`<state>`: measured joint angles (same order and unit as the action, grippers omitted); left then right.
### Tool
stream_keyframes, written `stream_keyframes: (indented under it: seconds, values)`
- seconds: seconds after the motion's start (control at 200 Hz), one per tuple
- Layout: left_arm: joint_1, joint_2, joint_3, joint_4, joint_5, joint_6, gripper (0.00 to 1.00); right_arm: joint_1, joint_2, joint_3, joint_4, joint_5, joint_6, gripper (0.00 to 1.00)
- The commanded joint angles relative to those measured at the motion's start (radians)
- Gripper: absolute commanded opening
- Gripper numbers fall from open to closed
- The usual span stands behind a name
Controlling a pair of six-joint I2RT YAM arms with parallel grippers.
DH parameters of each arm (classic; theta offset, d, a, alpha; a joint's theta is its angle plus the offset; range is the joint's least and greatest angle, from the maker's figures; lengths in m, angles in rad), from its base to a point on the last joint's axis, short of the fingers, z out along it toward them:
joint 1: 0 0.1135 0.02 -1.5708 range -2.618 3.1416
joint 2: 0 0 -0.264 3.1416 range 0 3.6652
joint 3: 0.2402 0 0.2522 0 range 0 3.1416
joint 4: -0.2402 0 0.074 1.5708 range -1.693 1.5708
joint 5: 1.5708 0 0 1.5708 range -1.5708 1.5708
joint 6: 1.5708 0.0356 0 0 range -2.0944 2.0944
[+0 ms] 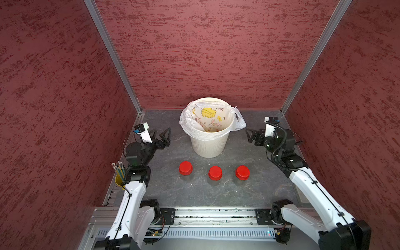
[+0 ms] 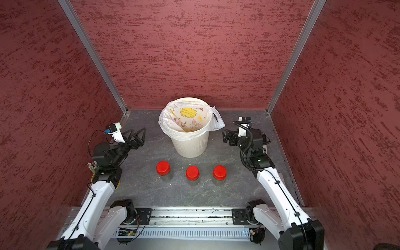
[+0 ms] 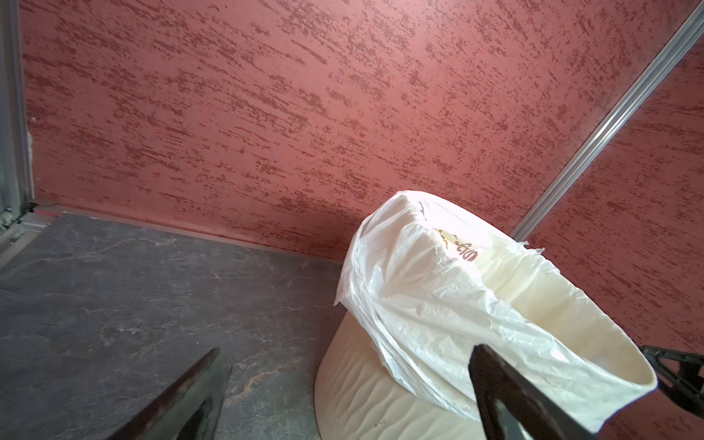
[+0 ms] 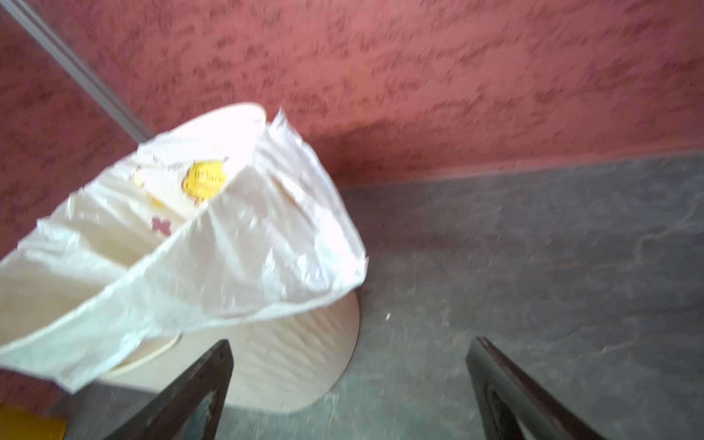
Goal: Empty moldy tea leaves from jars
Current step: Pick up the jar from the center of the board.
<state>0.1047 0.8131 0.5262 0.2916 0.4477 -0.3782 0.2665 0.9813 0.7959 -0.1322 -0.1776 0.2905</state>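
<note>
Jars (image 1: 215, 173), three clear cylinders with round red caps, face you before the ribbed cream bin (image 1: 207, 145); your left claw (image 1: 162, 131) and right claw (image 1: 249, 135) gape wide, empty.

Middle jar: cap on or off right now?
On. The middle jar stands upright, its red cap seated on top, in both top views.

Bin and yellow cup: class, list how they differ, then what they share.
The bin is cream and ribbed, lined with a white bag; the cup is yellow. The bin is far bigger than the cup. The bin stands centre back; the cup sits at the left side, holding pencils. Both stand upright, open-topped.
</note>
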Motion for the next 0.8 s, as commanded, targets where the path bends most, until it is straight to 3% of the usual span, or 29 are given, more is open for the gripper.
stream_keyframes:
  seconds: [0.0,0.18,0.396,0.796]
  values:
    - [-0.011,0.022,0.015,0.014,0.063,-0.03,1.0,0.092,-0.011,0.027,-0.174,0.041,0.002,0.99]
    - [-0.016,0.03,0.016,0.027,0.075,-0.042,1.0,0.306,0.023,0.069,-0.285,0.209,-0.004,0.99]
    - [-0.016,0.003,0.003,0.007,0.074,-0.038,1.0,0.466,0.029,0.073,-0.315,0.219,0.021,0.97]
    - [-0.017,-0.013,0.0,0.009,0.076,-0.05,1.0,0.722,0.131,0.088,-0.282,0.348,0.041,0.93]
